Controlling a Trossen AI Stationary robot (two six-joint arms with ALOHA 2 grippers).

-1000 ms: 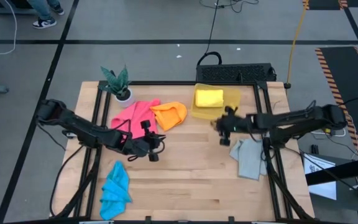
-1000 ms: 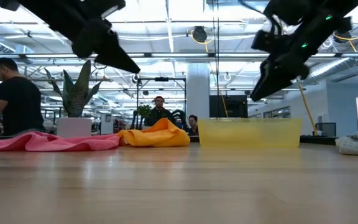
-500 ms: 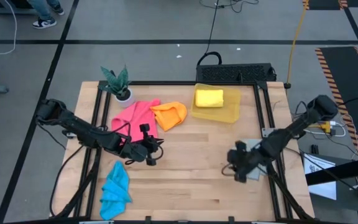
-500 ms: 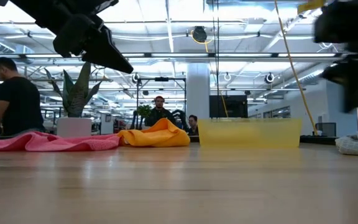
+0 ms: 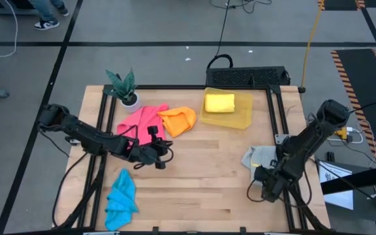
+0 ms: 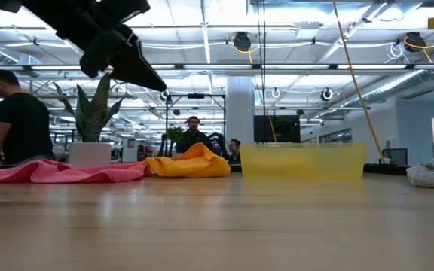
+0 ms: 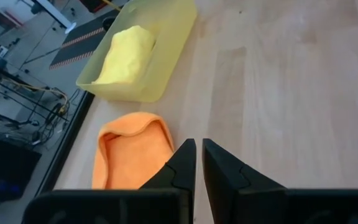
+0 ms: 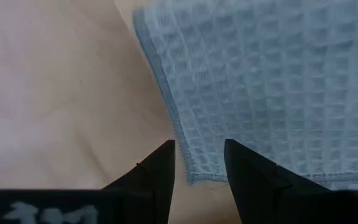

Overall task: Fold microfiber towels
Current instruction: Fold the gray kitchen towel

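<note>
At the surface's (image 5: 194, 176) right edge, your right end effector (image 8: 197, 167) is low over the grey towel (image 8: 272, 87), fingers apart and straddling its hemmed corner; from above you see the same end effector (image 5: 264, 184) at the towel's (image 5: 261, 156) near corner. To do this pinch well, you should probably lower until one finger slides under the hem and the other sits on top, then close on a single layer only, right at the corner, so the cloth will open flat when drawn toward the middle. Lift slowly; the waffle weave looks limp and may drag or bunch against the frame rail. Your left end effector (image 7: 199, 163) waits over the middle of the surface with its fingers nearly together, holding nothing, just beside the orange towel (image 5: 178, 120). Elsewhere, the pink towel (image 5: 140, 121) lies beside the plant (image 5: 124, 87), the blue towel (image 5: 121, 200) near the front left, and the yellow towel (image 5: 219, 102) sits in the bin (image 5: 243, 116).
</note>
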